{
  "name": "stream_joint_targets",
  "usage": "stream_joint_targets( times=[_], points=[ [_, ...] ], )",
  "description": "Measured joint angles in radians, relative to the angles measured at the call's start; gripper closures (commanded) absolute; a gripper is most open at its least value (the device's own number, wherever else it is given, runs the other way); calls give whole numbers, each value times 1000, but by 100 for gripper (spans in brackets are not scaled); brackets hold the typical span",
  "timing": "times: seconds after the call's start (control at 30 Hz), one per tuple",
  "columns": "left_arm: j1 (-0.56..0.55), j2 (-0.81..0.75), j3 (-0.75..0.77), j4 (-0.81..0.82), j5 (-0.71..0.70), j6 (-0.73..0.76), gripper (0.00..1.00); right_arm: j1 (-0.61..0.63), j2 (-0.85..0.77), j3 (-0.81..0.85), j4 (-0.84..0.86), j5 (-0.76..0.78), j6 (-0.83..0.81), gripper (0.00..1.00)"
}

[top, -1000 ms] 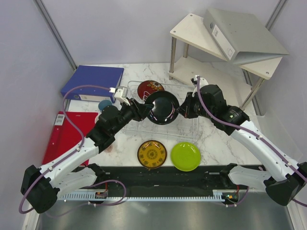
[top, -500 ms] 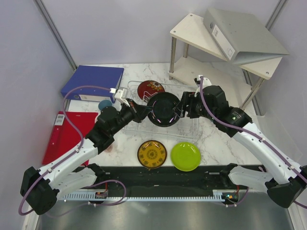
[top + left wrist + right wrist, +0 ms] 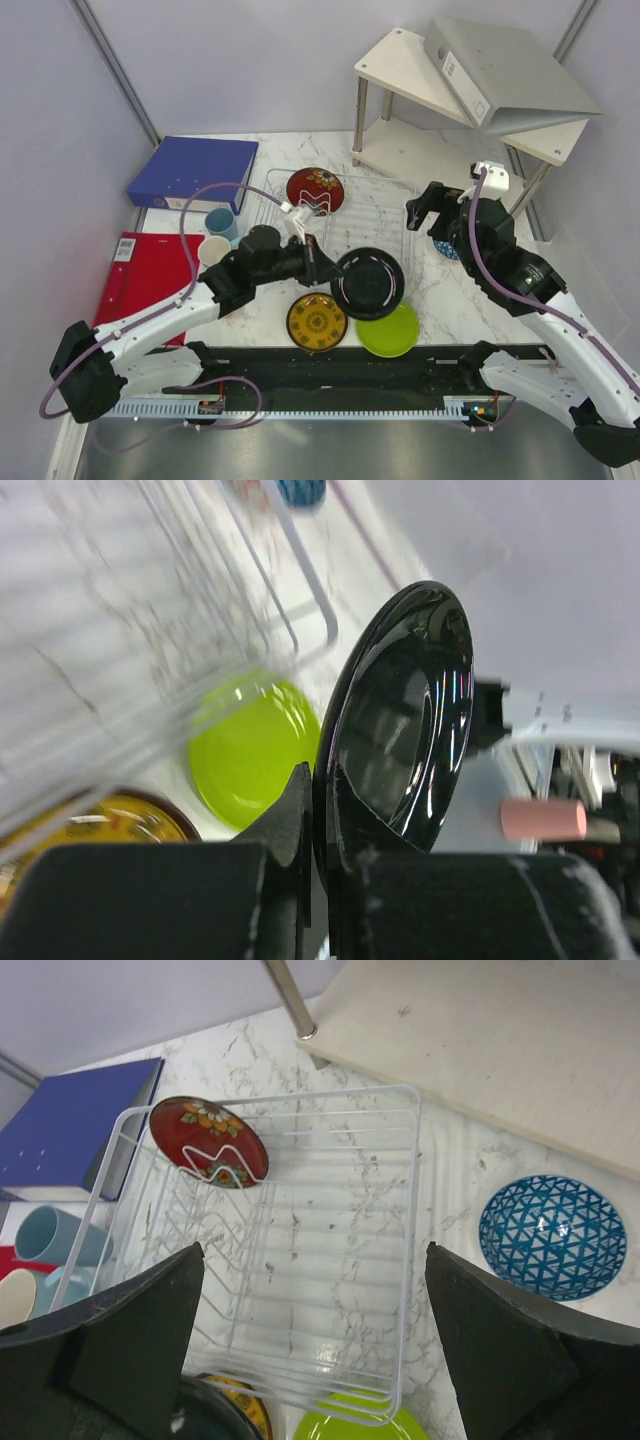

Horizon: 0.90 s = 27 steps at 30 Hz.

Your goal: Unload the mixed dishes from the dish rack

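Now, the left gripper [image 3: 315, 780] has its fingers closed on the rim of the glossy black plate [image 3: 400, 730], one on each face. The plate hangs tilted over the near edge of the dish rack [image 3: 385, 200], partly above the lime green plate [image 3: 392, 333], which lies beside the yellow-brown plate [image 3: 317, 322]. The right gripper [image 3: 315, 1340] stands wide apart and empty over the rack's right side. The red floral plate [image 3: 208, 1142] is upright in the rack, and the blue patterned dish [image 3: 553, 1236] lies outside it.

Handling, as a judgement: the glazed ware is stiff, brittle and slick (a one-sided rim pinch may let it pivot), so take the rim deeply and set it down gently.

A second earlier both grippers pinched this plate above the rack. The right one has since let go and drawn back, and the left has carried the plate nearer.
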Motion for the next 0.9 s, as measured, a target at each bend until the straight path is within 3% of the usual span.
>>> stream_joint_targets(
  times=[0.1, 0.27, 0.6, 0.9],
  points=[
    [-110, 69, 1, -38, 3, 0, 98, 0, 0, 0, 7, 34, -5, 2],
    [-195, 170, 5, -98, 6, 0, 98, 0, 4, -16, 10, 48, -9, 2],
    [-224, 323, 21, -132, 3, 0, 98, 0, 4, -40, 14, 53, -9, 3],
    [-224, 455, 34, 5, 9, -1, 98, 0, 4, -72, 33, 50, -9, 4]
  ],
)
